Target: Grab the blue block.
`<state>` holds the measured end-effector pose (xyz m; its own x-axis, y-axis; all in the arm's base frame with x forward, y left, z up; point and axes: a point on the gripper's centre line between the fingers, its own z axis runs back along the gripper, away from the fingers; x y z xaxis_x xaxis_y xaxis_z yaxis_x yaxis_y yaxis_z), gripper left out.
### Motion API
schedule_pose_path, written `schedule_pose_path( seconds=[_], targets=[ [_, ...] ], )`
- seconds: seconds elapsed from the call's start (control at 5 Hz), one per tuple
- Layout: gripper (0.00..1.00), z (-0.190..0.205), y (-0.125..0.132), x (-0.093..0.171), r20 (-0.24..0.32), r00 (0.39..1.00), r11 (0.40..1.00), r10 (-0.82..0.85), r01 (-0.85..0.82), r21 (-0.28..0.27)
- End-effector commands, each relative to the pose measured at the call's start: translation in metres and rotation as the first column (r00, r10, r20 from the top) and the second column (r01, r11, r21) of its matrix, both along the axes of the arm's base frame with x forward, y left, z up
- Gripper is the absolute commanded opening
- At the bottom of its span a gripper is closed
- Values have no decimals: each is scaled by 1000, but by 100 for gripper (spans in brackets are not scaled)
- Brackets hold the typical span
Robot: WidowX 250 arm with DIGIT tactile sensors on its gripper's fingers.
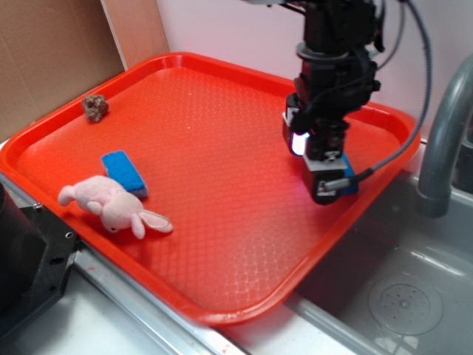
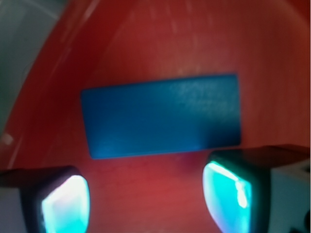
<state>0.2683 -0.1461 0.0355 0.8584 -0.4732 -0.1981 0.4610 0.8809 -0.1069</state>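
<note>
Blue block [image 2: 161, 115] flat on the red tray [image 1: 222, 133], at its right edge next to the sink [image 1: 399, 288], just ahead of the gripper [image 2: 146, 199] and not between its fingers [image 2: 228, 191]. Jaws spread wide, holding nothing. Nothing between the two. Across the tray: blue sponge pad [image 1: 124, 172], pink plush bunny [image 1: 111, 205], brown lump [image 1: 95, 107]. Block rectangular, smooth-faced, sharp-edged.

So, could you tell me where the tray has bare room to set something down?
The tray's middle, between the blue sponge and the gripper, is bare, as is the near corner. It is crowded at left around the plush bunny, and at right over the blue block.
</note>
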Motion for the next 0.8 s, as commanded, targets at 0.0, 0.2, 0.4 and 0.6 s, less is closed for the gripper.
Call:
schedule_pose_path(
  seconds=[0.0,0.2,0.4,0.6],
  targets=[
    [100,6,-4,36,66,870,870,488,-479,-115],
    [100,17,-9,17,135,716,728,685,-672,-133],
    [100,27,-6,11,197,516,545,834,-825,-147],
    [100,26,-15,20,232,292,329,928,-934,-138]
  ],
)
